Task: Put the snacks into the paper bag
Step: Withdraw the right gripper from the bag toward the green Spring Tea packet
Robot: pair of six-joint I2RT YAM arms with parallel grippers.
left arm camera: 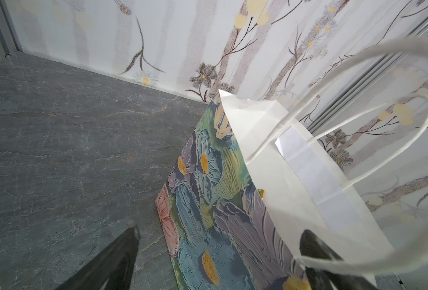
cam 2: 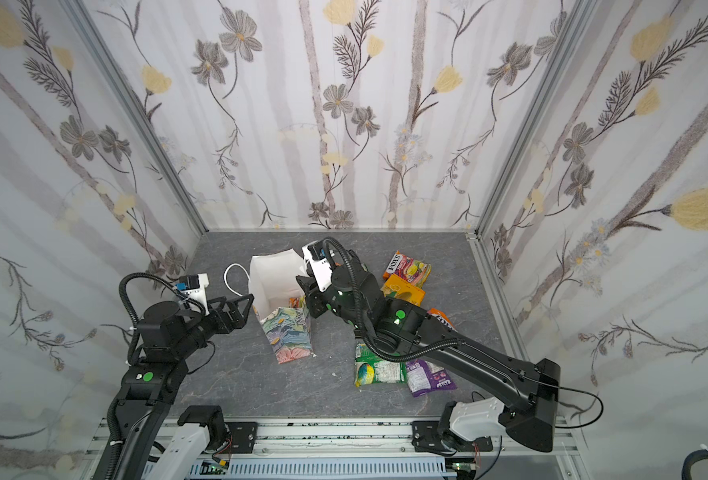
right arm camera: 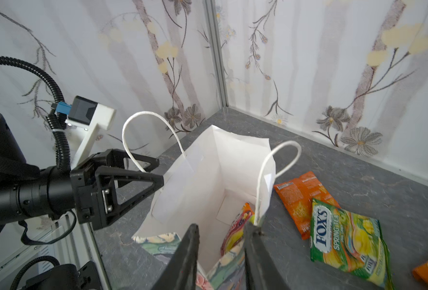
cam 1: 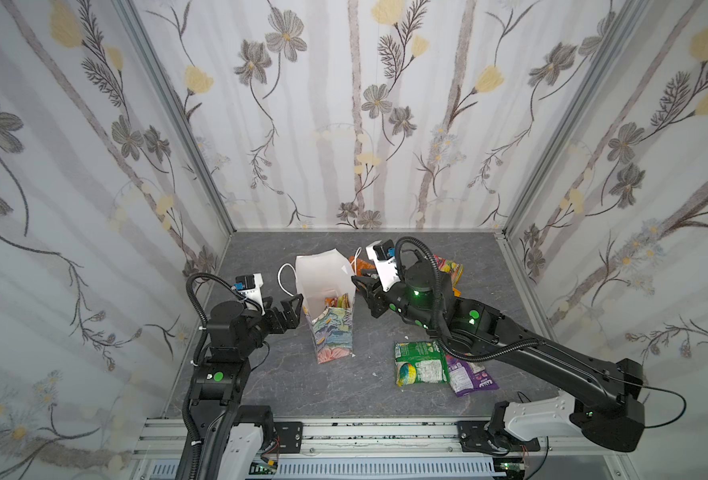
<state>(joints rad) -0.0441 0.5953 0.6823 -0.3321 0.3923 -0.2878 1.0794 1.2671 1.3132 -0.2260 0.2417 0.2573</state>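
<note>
In both top views the paper bag [cam 1: 330,332] stands open mid grey marbled worktop [cam 1: 294,386], with floral-papered walls [cam 1: 344,124] on three sides. The left claw [cam 1: 297,311] is at its 9 o'clock, the right claw [cam 1: 364,298] at 3 and a green packet [cam 1: 420,368] at 4. Left wrist view: left claw spread wide, bag wall between its fingers. Right wrist view: right claw part open and empty above the bag mouth, with one snack [right arm camera: 236,227] on the bag floor.
</note>
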